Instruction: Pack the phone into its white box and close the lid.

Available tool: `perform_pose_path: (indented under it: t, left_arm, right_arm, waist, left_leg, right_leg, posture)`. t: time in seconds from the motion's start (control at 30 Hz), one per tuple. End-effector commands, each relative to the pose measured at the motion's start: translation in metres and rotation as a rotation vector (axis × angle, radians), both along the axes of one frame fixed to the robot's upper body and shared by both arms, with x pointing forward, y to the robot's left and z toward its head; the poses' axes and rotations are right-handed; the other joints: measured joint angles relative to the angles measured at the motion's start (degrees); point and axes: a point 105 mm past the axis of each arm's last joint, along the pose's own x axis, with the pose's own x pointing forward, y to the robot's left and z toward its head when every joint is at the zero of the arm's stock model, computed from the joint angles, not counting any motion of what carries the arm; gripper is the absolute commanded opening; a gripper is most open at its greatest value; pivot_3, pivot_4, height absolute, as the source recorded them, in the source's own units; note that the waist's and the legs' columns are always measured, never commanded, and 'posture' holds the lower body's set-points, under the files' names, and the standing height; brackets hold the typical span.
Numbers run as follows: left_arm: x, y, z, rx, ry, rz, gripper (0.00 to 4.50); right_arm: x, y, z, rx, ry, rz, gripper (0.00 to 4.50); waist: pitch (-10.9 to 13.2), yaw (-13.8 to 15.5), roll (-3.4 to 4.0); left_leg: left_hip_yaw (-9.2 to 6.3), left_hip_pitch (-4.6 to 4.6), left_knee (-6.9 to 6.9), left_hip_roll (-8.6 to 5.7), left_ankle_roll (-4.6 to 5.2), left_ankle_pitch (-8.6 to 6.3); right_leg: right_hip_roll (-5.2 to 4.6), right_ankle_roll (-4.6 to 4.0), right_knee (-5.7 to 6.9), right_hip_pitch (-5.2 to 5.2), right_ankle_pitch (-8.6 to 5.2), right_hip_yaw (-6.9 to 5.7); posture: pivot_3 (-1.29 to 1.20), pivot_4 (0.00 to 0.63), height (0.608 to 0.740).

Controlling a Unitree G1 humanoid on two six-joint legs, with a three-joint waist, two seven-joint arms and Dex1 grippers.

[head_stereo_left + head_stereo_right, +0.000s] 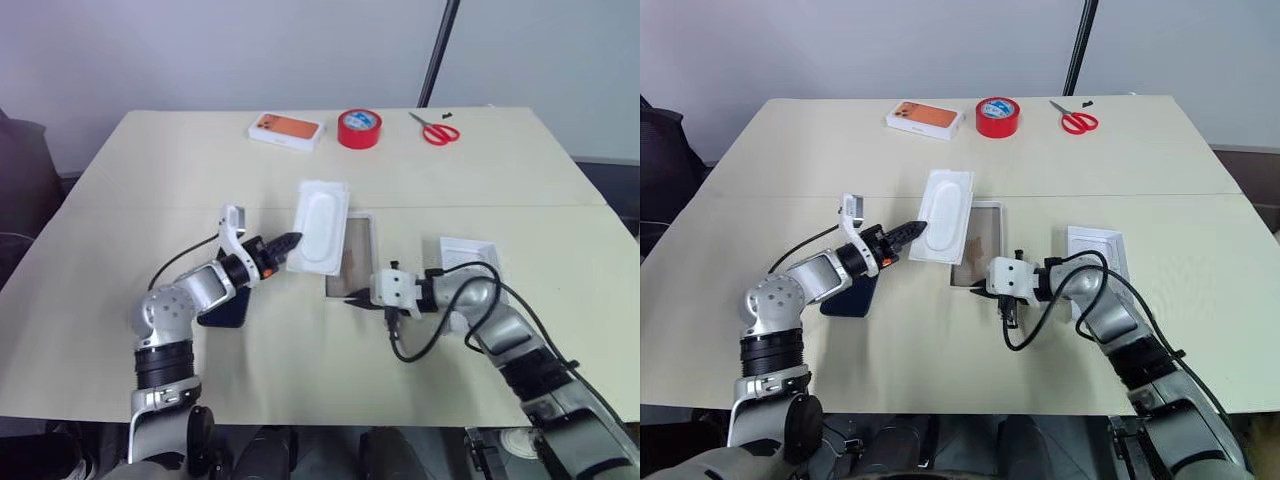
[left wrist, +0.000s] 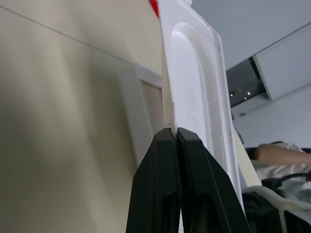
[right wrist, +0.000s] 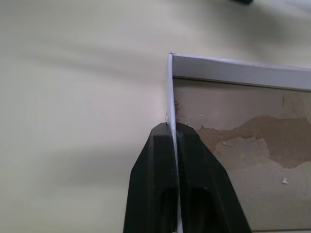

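White box (image 1: 357, 262) at desk (image 1: 300, 360) centre, light thin-walled card, likely slides; right gripper (image 3: 174, 127) jaws pinch its near rim, left gripper (image 2: 175, 132) jaws clamp flat insert (image 1: 320, 225) edge.

Orange-topped box (image 1: 286, 130), red tape roll (image 1: 359, 128), red scissors (image 1: 435, 129) along table's (image 1: 150, 180) far edge

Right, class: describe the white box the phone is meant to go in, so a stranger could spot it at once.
Start at the tan table and go to its middle. The white box lies there, the right gripper shut on its near rim and the flat white insert overlapping its left edge. Unlike the all-white lid to its right, it is shallow with a brownish floor.
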Motion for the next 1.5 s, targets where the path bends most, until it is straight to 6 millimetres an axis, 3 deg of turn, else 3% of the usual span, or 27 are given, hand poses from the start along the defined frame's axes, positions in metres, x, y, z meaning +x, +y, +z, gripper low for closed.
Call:
perform_pose_path:
  t: [0.03,0.2,0.5,0.63,0.8,0.9,0.97,1.17,1.3,1.5]
  left_arm:
    - [0.0,-0.001,0.018,-0.006,-0.077,0.019,0.0]
    - [-0.003,-0.004,0.014,0.028,-0.081,0.046,0.0]
    - [-0.008,-0.006,0.008,0.065,-0.081,0.123,0.0]
    - [-0.012,-0.01,-0.002,0.068,-0.053,0.112,0.0]
    - [-0.016,-0.019,-0.006,0.042,-0.022,0.072,0.0]
    - [-0.016,-0.02,-0.007,0.041,-0.015,0.064,0.88]
    - [-0.018,-0.023,-0.004,0.031,-0.022,0.04,1.85]
    - [-0.024,-0.022,0.008,0.018,-0.068,-0.01,1.85]
    - [-0.027,-0.01,0.017,0.042,-0.133,-0.018,1.85]
    - [-0.017,0.042,0.023,0.21,-0.272,0.077,1.92]
  right_arm:
    - [0.003,-0.001,0.006,0.008,-0.019,0.004,1.86]
    - [0.01,-0.012,0.023,0.062,-0.068,-0.065,4.37]
    - [0.009,-0.083,0.057,0.068,-0.156,-0.307,4.37]
    - [0.005,-0.092,0.057,0.077,-0.158,-0.356,4.37]
    - [0.004,-0.09,0.055,0.083,-0.168,-0.372,4.37]
    - [0.006,-0.086,0.057,0.104,-0.179,-0.378,4.42]
    - [0.007,-0.081,0.062,0.147,-0.179,-0.382,4.42]
    - [0.02,-0.057,0.091,0.383,-0.172,-0.42,4.42]
    - [0.024,-0.035,0.09,0.436,-0.132,-0.405,4.42]
    - [0.039,0.007,0.065,0.322,-0.166,-0.398,1.64]
  waist:
    - [0.0,0.0,0.0]
    - [0.0,0.0,0.0]
    - [0.0,0.4,0.0]
    - [0.0,-0.1,0.0]
    - [0.0,0.2,-0.01]
    - [0.0,0.2,-0.01]
    - [0.0,0.2,-0.01]
    - [0.0,-0.1,-0.01]
    - [0.0,0.1,-0.01]
    - [0.0,-0.3,0.03]
  left_leg:
    - [0.0,0.0,0.0,0.0,0.0,0.0]
    - [0.0,0.0,0.0,0.0,0.0,0.0]
    - [0.0,-0.1,0.01,-0.03,0.0,0.0]
    - [0.04,-0.08,-0.01,-0.05,0.0,0.0]
    - [0.04,-0.09,0.0,-0.04,0.0,0.0]
    - [0.02,-0.1,0.0,-0.04,0.0,0.0]
    - [0.03,-0.09,0.0,-0.04,0.0,0.0]
    - [0.03,-0.08,0.0,-0.02,0.0,0.0]
    - [0.0,-0.09,-0.01,-0.01,0.0,0.0]
    - [0.02,-0.09,-0.08,-0.04,-0.05,0.03]
  right_leg:
    - [0.0,0.0,0.0,0.0,0.0,0.0]
    - [0.0,0.0,0.0,0.0,0.0,0.0]
    - [-0.03,0.0,-0.06,-0.02,0.0,0.0]
    - [0.03,0.0,-0.04,-0.03,0.0,0.01]
    - [0.0,0.0,-0.04,-0.03,0.0,0.02]
    - [0.0,0.0,-0.04,-0.03,0.0,0.01]
    - [0.0,0.0,-0.04,-0.03,0.0,0.01]
    - [0.02,-0.01,-0.03,-0.05,0.0,0.01]
    - [0.01,-0.01,-0.03,-0.06,0.0,0.01]
    - [0.05,-0.02,0.03,-0.17,0.01,0.04]
  posture:
    - [0.0,0.15,0.74]
    - [0.0,0.15,0.74]
    - [0.0,0.15,0.74]
    - [0.0,0.15,0.74]
    - [0.0,0.15,0.74]
    - [0.0,0.15,0.74]
    - [0.0,0.15,0.74]
    - [0.0,0.15,0.74]
    - [0.0,0.15,0.74]
    - [0.0,0.15,0.74]
